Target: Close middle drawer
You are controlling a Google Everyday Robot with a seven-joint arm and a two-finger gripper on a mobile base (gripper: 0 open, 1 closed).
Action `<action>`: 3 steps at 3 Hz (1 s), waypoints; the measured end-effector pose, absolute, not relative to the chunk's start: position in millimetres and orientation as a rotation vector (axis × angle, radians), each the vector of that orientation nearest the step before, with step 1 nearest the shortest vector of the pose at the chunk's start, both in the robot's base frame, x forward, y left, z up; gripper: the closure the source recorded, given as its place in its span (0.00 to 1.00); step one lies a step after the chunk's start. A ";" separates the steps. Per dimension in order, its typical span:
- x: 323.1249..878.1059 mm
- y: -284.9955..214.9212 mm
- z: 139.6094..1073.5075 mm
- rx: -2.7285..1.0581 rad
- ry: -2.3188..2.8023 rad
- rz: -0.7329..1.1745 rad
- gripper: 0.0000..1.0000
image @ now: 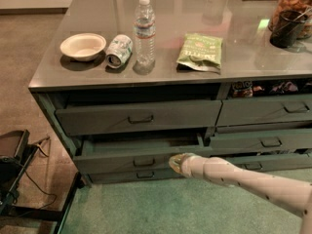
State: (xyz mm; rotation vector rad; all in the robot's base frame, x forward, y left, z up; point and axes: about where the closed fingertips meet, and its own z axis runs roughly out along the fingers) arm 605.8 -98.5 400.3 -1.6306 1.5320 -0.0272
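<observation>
Though ajar, middle drawer (117, 161) at end effector (176, 163)

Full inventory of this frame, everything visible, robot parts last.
counter: 1, grey, across the top
bowl: 1, cream, counter left
can: 1, white-green, on its side right of the bowl
water bottle: 1, clear, upright right of the can
snack bag: 1, green, counter centre
cup: 1, black, counter far right
top drawer: 1, grey-green, left, under the counter
middle drawer: 1, grey-green, below it, open a crack
narrower drawers: three seen, grey-green, right stack
carpet: green, floor
arm: 1, white, from lower right
gripper: 1, pale, at middle drawer's front
</observation>
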 end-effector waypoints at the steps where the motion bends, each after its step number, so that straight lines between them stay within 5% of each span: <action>1: 632.5 -85.2 397.2 -1.655 1.523 -0.023 1.00; 3: 660.4 -69.8 395.9 -1.680 1.514 -0.027 1.00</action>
